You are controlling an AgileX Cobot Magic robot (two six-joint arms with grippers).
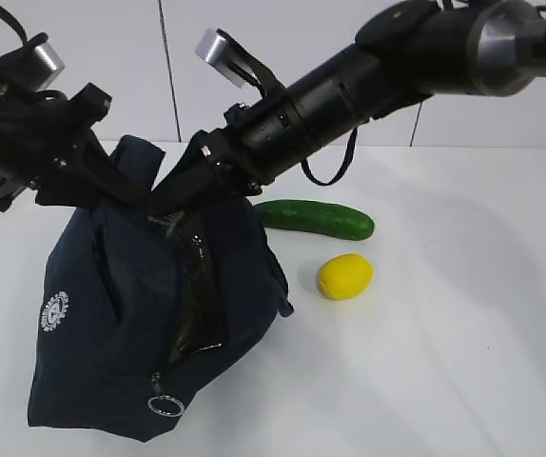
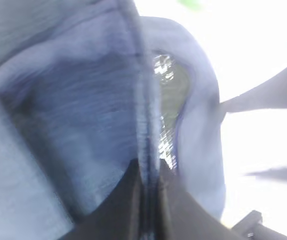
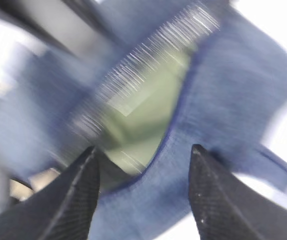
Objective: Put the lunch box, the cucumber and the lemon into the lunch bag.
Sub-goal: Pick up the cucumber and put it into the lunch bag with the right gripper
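Lunch box [image 3: 148, 120] inside open lunch bag [image 1: 102, 324]

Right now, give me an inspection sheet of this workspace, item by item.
Surface: white table, bare apart from the job's things.
Job's things: lunch bag unzipped; pale green lunch box lies inside it; cucumber and lemon lie apart on the table beside the bag.
Clutter: nothing seen.
Grippers: left gripper shut on the bag's edge; right gripper open at the bag's mouth, holding nothing.
Cables: a black loop hangs under the right arm.
Surroundings: white panelled wall.
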